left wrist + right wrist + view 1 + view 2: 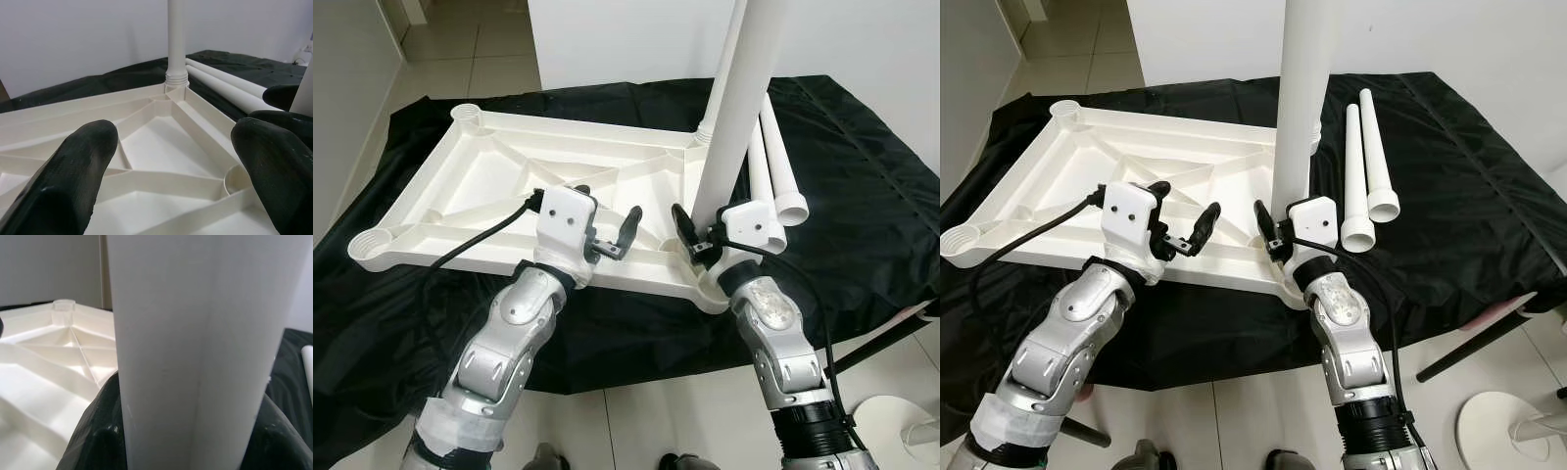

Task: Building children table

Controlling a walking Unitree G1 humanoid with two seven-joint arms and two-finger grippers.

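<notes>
A white plastic tabletop point(489, 166) lies upside down on a black cloth, its ribs facing up. One white leg point(176, 44) stands upright in the far right corner socket. My right gripper point(703, 230) is shut on a second upright leg point(734, 117), holding its lower end just above the near right corner socket point(715, 289). In the right wrist view this leg point(195, 357) sits between the black fingers. My left gripper point(605, 211) hovers open over the tabletop's near edge, left of the held leg, with nothing between its fingers point(73, 176).
Two loose white legs point(1366, 176) lie side by side on the black cloth point(862, 196) to the right of the tabletop. A white wall stands behind. Tiled floor and a round white base point(901, 431) show at the lower right.
</notes>
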